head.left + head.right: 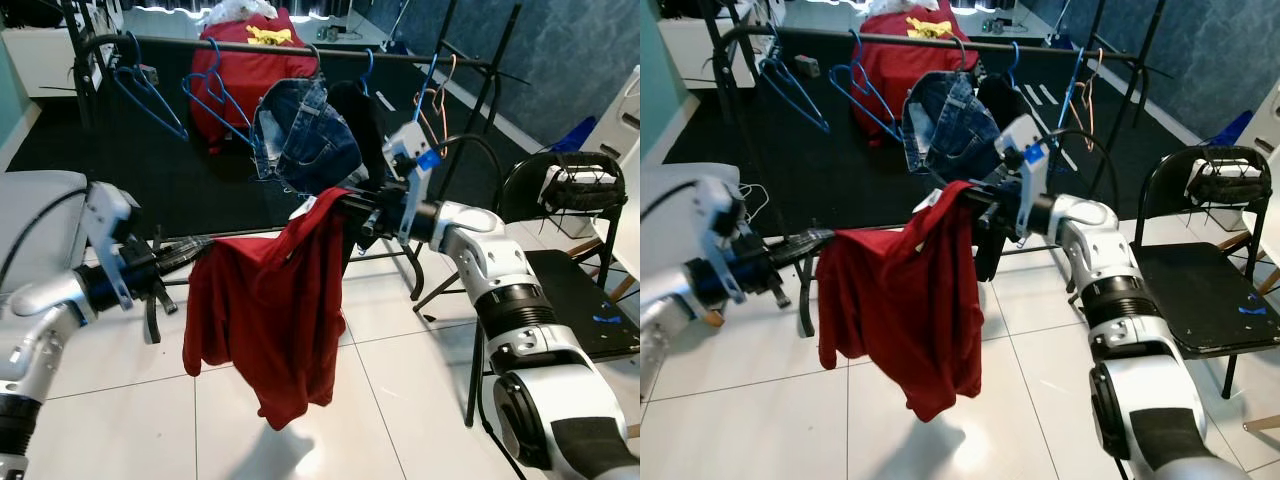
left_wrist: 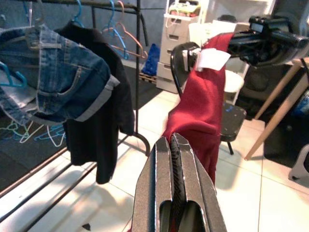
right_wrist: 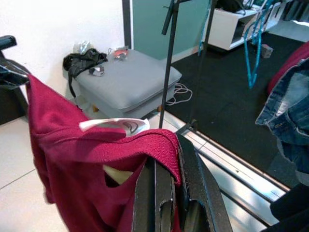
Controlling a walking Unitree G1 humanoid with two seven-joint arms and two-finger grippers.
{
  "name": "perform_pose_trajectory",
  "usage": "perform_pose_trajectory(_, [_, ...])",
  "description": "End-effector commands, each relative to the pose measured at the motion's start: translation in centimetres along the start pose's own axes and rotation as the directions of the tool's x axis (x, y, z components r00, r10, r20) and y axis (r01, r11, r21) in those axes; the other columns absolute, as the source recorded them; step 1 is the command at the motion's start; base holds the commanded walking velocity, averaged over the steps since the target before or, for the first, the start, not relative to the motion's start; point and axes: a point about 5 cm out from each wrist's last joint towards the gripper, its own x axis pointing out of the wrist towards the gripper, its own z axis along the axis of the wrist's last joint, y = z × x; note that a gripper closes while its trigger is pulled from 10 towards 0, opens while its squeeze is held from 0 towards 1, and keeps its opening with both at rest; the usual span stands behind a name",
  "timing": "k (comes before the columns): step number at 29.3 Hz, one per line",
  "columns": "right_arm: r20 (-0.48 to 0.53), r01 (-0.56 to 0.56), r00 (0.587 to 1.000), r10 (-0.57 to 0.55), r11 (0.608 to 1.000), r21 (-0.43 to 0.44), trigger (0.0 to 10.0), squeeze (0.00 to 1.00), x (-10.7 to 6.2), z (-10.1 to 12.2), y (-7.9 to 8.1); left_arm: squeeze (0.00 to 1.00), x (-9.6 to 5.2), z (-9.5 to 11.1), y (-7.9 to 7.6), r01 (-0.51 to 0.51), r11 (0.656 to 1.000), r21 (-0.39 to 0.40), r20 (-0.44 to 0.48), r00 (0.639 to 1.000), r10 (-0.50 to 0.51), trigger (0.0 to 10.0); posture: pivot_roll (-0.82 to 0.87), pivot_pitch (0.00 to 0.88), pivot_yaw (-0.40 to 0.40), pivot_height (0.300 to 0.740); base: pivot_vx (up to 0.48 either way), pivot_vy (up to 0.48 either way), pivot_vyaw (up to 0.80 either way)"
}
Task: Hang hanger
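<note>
Silver-white jointed arms with black ribbed collars, white wrist camera brackets, blue tape, long black fingers.

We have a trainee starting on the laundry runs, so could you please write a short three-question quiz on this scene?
1. True or false: the red garment is stretched between the left gripper and the right gripper.
2. The denim garment hangs from: A) the clothes rail; B) the black chair.
3. Fill in: empty ____ hangers hang on the rail.

Key: 1 true; 2 A; 3 blue.
</note>
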Motion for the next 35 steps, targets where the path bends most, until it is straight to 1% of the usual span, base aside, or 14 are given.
perform_pose_trajectory(1, [0.039,0.029,0.999,-0.029,1.0,-0.001,0.0,0.0,-0.5,0.4,-0.4,0.0,-0.2,-0.1,-0.1,0.023,1.0,-0.002,-0.032,0.999,-0.023,0.0,-0.02,0.057,-0.069,0.74,0.0,0.0,0.0])
perform_pose_trajectory(2, [0.053,0.044,0.998,-0.044,0.999,0.006,0.0,0.0,-0.7,0.6,-0.7,0.0,-0.5,-0.7,0.0,0.038,0.999,0.035,-0.105,0.994,-0.034,0.0,-0.02,0.057,-0.069,0.74,0.0,0.0,0.0])
perform_pose_trajectory(9, [0.092,0.079,0.992,-0.082,0.996,0.039,0.0,0.0,-0.8,1.4,-1.0,0.0,-0.4,-1.4,0.1,0.008,0.997,0.074,-0.173,0.985,0.005,0.0,-0.02,0.057,-0.067,0.74,0.0,0.0,0.0])
perform_pose_trajectory(11, [0.09,0.077,0.993,-0.081,0.996,0.045,0.0,0.0,-0.3,1.7,-0.9,0.0,-0.3,-2.5,0.4,-0.049,0.991,0.126,-0.227,0.971,0.077,0.0,-0.02,0.063,-0.06,0.74,0.0,0.0,0.0])
perform_pose_trajectory(12, [0.075,0.074,0.994,-0.078,0.996,0.055,0.0,0.0,0.5,2.3,-0.8,0.0,-0.3,-4.3,0.7,-0.131,0.977,0.169,-0.288,0.941,0.176,1.2,-0.03,0.066,-0.052,0.74,0.0,0.0,0.0])
perform_pose_trajectory(13, [0.063,0.072,0.995,-0.075,0.996,0.059,0.0,0.0,1.1,2.8,-0.7,0.0,-0.4,-5.6,0.9,-0.18,0.963,0.2,-0.325,0.915,0.239,1.2,-0.03,0.066,-0.052,0.74,0.0,0.0,0.0])
perform_pose_trajectory(14, [0.053,0.058,0.997,-0.061,0.997,0.059,0.0,0.0,1.7,3.6,-0.6,0.0,-0.4,-6.9,0.6,-0.2,0.956,0.216,-0.36,0.894,0.268,0.0,-0.05,0.075,-0.062,0.74,0.0,0.0,0.0])
perform_pose_trajectory(24, [-0.08,-0.149,0.986,0.148,0.989,-0.006,0.0,0.0,2.7,4.8,0.4,0.0,1.1,-8.3,-0.9,-0.259,0.947,0.189,-0.325,0.894,0.309,0.0,-0.05,0.091,-0.087,0.74,0.0,0.0,0.0])
perform_pose_trajectory(25, [-0.095,-0.163,0.982,0.161,0.987,-0.01,0.0,0.0,2.7,4.7,0.5,0.0,1.1,-8.4,-0.8,-0.273,0.938,0.212,-0.322,0.887,0.33,10.0,-0.05,0.096,-0.089,0.74,0.0,0.0,0.0])
perform_pose_trajectory(28, [-0.121,-0.177,0.977,0.175,0.984,-0.01,0.0,0.0,2.7,4.4,0.6,0.0,1.1,-8.3,-0.5,-0.302,0.929,0.215,-0.307,0.882,0.358,10.0,-0.06,0.101,-0.089,0.74,0.0,0.0,0.0])
perform_pose_trajectory(29, [-0.135,-0.178,0.975,0.176,0.984,-0.002,0.0,0.0,2.8,4.3,0.7,0.35,1.2,-8.3,-0.4,-0.317,0.927,0.202,-0.294,0.883,0.366,10.0,-0.06,0.106,-0.089,0.74,0.0,0.0,0.0])
perform_pose_trajectory(31, [-0.143,-0.177,0.974,0.175,0.984,0.003,0.0,0.0,2.9,4.2,0.7,0.35,1.2,-8.3,-0.4,-0.325,0.926,0.19,-0.286,0.884,0.369,10.0,-0.06,0.106,-0.089,0.74,0.0,0.0,0.0])
perform_pose_trajectory(32, [-0.151,-0.174,0.973,0.173,0.985,0.007,0.0,0.0,3.0,4.1,0.7,1.0,1.3,-8.2,-0.5,-0.328,0.927,0.18,-0.278,0.887,0.368,10.0,-0.06,0.11,-0.089,0.74,0.0,0.0,0.0])
perform_pose_trajectory(35, [-0.158,-0.169,0.973,0.169,0.986,0.015,0.0,0.0,3.2,4.0,0.8,1.0,1.3,-8.2,-0.6,-0.334,0.923,0.192,-0.27,0.886,0.376,10.0,-0.06,0.111,-0.086,0.74,0.0,0.0,0.0])
